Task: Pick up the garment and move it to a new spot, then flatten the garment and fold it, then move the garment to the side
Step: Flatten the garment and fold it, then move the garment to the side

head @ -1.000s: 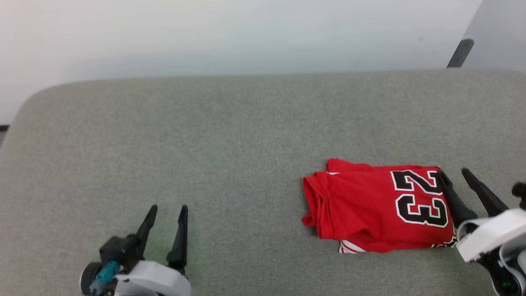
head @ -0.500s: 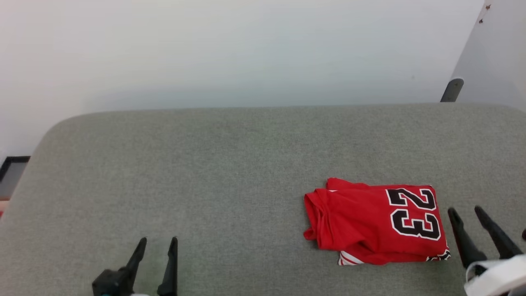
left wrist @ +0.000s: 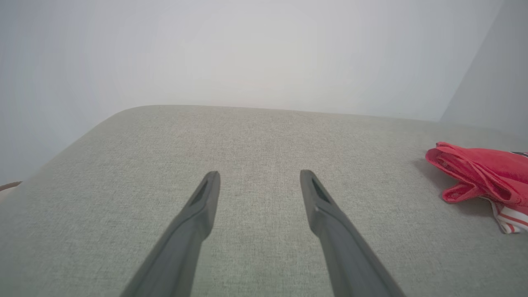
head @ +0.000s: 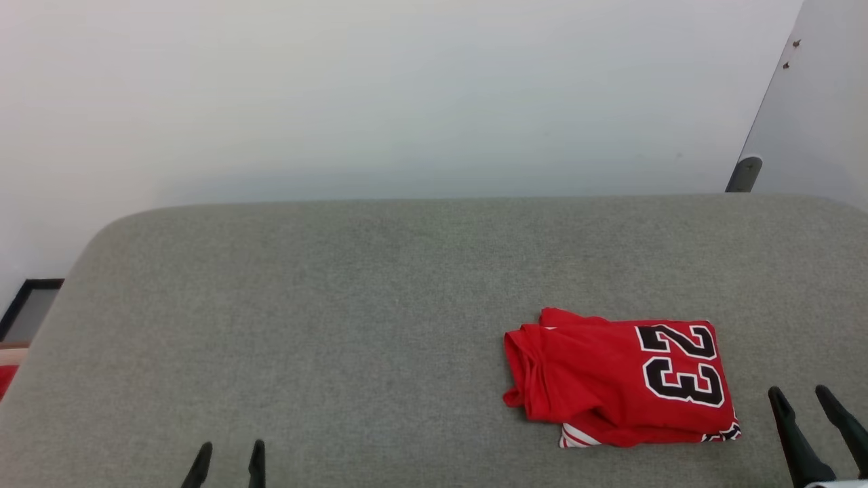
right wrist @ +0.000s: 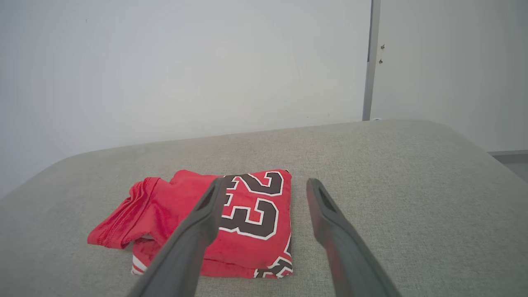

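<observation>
Head view: my left fingers (head: 231,447) show their tips at the bottom edge, spread apart with nothing between them, and my right fingers (head: 799,392) rise from the lower right corner, likewise parted and holding nothing. The garment (head: 610,383) lies folded into a compact red bundle on the grey fabric-covered counter (head: 339,305), just to the left of my right fingers and clear of them, and well to the right of my left fingers. Its black, white-outlined "23" faces up on the end nearer my right fingers, and a bit of red-and-white striped trim peeks out along the edge closest to me. In the left wrist view my left fingers (left wrist: 259,175) stand wide over bare counter, with the garment (left wrist: 478,173) far off to their right. In the right wrist view my right fingers (right wrist: 267,181) are wide open; the garment (right wrist: 161,214) sits ahead and to their left, one finger crossing in front of the number.
</observation>
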